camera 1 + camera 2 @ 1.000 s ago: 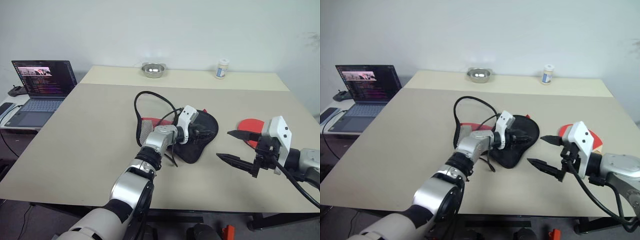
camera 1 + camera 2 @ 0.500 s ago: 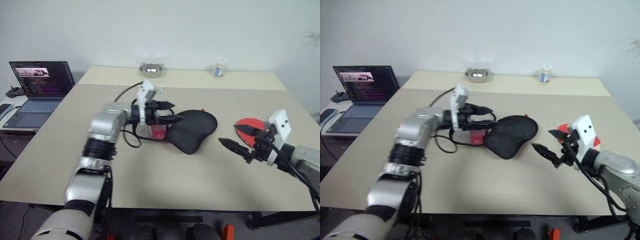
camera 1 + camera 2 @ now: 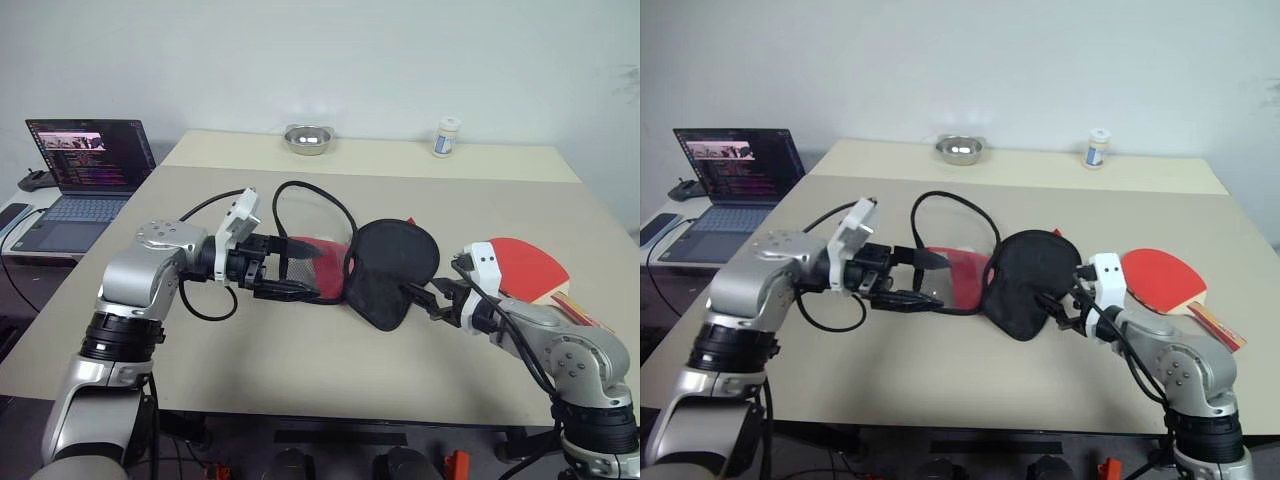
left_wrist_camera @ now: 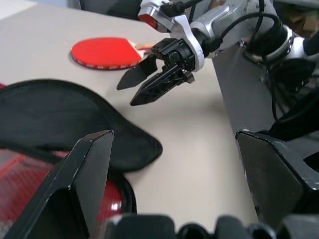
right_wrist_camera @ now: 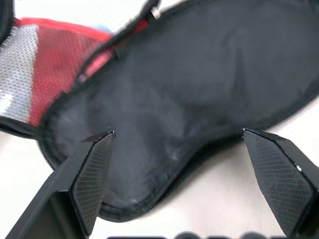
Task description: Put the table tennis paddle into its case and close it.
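Head views: the case (image 3: 385, 270) lies unzipped mid-table (image 3: 300, 380), black flap up, red half toward the left gripper (image 3: 290, 268), whose fingers are spread and empty, tips over that red half. The cord (image 3: 310, 195) loops behind. The paddle (image 3: 520, 265) lies flat just beyond the right gripper (image 3: 1052, 308), also spread, at the case's near edge.

Left wrist view: spread fingers (image 4: 84, 184) frame the case, paddle (image 4: 102, 52) and right gripper.

Right wrist view: spread fingers (image 5: 92, 174) flank the black flap (image 5: 189, 114).
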